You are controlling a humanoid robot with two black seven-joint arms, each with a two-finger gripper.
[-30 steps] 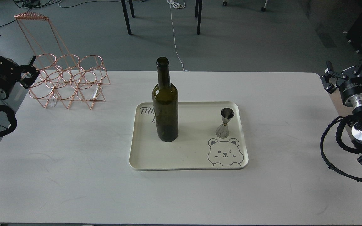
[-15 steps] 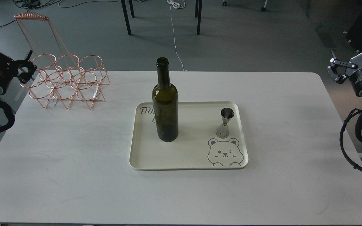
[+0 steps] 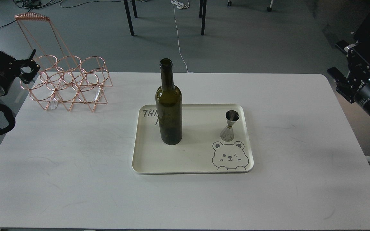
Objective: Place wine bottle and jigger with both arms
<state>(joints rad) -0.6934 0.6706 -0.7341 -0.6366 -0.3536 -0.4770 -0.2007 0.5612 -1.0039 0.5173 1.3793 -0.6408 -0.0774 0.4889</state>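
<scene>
two objects stood on a cream tray (image 3: 191, 165) that lay flat near the middle of a white table (image 3: 75, 179). the wine bottle (image 3: 169, 109), dark olive-green glass with a long narrow neck and an open mouth, stood upright on the left part of the tray, partly covering some handwritten lettering at the tray's far left corner. the jigger (image 3: 230, 126), a small silver double cone with a thin gold band at its waist, stood upright on the right part of the tray, just beyond a printed bear face (image 3: 229, 156) at the near right corner. bottle and jigger were well apart and neither was touched by any gripper.

a copper wire bottle rack (image 3: 67, 85) with a tall looped handle stood at the far left corner of the table. the left gripper (image 3: 14, 69) was seen at the left edge of the view, just beside the rack, with two dark fingers spread apart and nothing between them. the right gripper (image 3: 348, 69) was seen beyond the right edge of the table, well apart from the tray; its two dark fingers were spread apart with nothing between them. dark furniture legs and loose cables were visible on the grey floor beyond the table.
</scene>
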